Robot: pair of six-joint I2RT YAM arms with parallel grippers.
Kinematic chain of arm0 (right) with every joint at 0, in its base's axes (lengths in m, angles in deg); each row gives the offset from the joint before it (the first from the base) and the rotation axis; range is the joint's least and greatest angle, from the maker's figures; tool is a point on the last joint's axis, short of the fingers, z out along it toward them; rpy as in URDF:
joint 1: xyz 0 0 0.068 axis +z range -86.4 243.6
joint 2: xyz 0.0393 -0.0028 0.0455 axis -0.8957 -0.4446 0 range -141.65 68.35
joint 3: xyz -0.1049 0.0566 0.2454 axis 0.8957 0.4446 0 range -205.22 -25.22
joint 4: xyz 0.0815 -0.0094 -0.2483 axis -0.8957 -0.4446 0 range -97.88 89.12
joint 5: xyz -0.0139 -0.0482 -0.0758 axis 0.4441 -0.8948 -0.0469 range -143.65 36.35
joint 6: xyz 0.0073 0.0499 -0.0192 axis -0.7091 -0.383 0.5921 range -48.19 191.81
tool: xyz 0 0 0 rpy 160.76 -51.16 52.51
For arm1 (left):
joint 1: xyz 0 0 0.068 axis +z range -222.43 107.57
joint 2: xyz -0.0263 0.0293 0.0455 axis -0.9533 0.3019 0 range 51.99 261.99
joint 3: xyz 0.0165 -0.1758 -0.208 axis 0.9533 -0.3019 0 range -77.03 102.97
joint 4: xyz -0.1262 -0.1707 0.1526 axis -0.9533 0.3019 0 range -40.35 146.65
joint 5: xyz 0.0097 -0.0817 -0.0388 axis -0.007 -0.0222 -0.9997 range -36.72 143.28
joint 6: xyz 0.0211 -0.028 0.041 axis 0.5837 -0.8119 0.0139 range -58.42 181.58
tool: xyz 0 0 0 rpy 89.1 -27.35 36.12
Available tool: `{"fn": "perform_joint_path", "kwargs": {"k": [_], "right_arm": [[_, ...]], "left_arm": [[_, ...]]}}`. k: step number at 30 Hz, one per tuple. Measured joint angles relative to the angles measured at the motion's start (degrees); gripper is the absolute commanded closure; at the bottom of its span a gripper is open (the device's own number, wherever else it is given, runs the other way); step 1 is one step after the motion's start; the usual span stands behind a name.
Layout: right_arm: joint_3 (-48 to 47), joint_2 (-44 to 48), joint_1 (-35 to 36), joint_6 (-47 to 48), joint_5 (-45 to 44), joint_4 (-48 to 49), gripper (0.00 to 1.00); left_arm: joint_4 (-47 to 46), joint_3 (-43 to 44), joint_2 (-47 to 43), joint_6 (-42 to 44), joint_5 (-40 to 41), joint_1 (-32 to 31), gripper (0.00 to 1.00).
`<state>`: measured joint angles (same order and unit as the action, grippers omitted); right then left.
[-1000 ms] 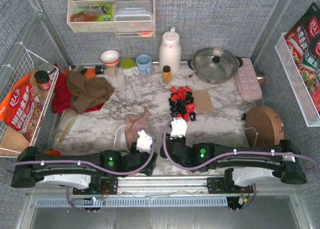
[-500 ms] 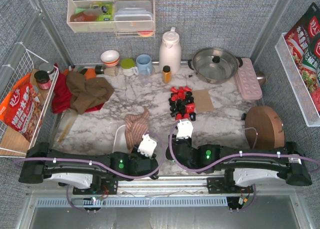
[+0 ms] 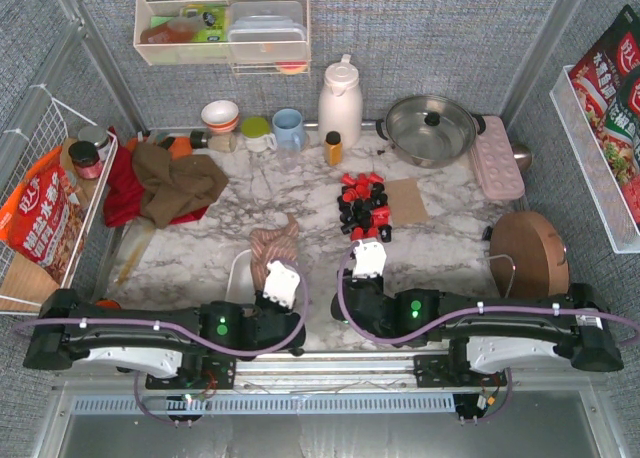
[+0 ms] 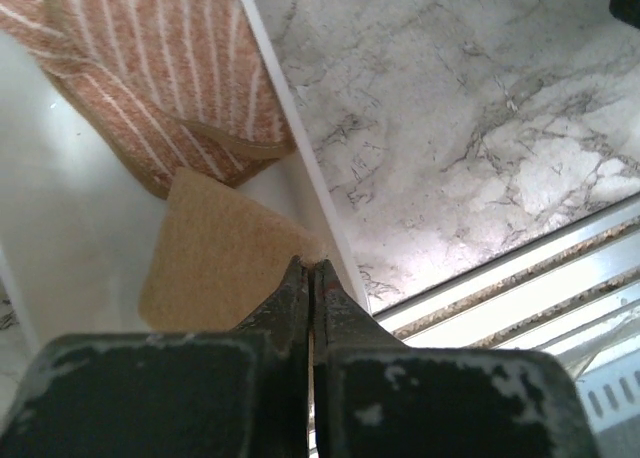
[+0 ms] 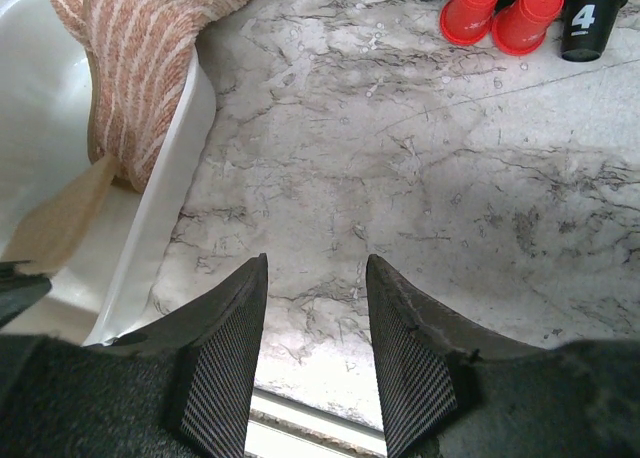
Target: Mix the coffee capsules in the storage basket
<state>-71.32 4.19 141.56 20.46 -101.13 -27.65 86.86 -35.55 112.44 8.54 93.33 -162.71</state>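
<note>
coffee capsules (image 3: pixel 362 206) sit in a loose red and black heap on the marble tabletop (image 4: pixel 480 128), none of them inside the storage basket (image 3: pixel 238 270) as far as the views show; the basket is down at the near edge and well apart from the heap; a striped cloth (image 3: pixel 272 248) is draped over its rim and into it, and a tan sheet (image 4: pixel 215 253) lies on its floor

left gripper (image 4: pixel 311 278) has its jaws pressed together right at the basket's rim, over the corner of that tan sheet; can't tell if the corner is actually pinched between them or if they closed on nothing; right gripper (image 5: pixel 315 268) hangs over bare marble just beside the basket with its fingers apart and nothing in them

what looks risky to me: if the left arm pulls up with the sheet caught, the sheet could drag the cloth along or tip the light basket off the near edge, since it sits so close to it; if the jaws hold nothing, the pull does nothing and the clutter stays put; with cloth and sheet inside, capsules dropped in would land on fabric and couldn't be stirred properly; the pods are small and tapered, so a sloppy sweep by the right gripper probably scatters them across the table; both wrists are also near each other by the basket, so a bump seems possible
</note>
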Motion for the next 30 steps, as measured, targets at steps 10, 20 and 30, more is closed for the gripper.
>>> {"fn": "perform_joint_path", "kwargs": {"k": [10,20,30], "right_arm": [[0.0,0.4,-0.3,0.0,-0.3,0.0,0.51],[0.0,1.0,-1.1,0.9,-0.7,-0.3,0.51],[0.4,1.0,-2.7,3.2,-0.5,0.5,0.51]], "left_arm": [[8.2,7.8,-6.4,-3.5,7.6,0.0,1.0],[10.7,16.8,-16.3,5.0,20.1,6.6,1.0],[-15.5,13.1,-5.9,32.1,6.8,44.4,1.0]]}}
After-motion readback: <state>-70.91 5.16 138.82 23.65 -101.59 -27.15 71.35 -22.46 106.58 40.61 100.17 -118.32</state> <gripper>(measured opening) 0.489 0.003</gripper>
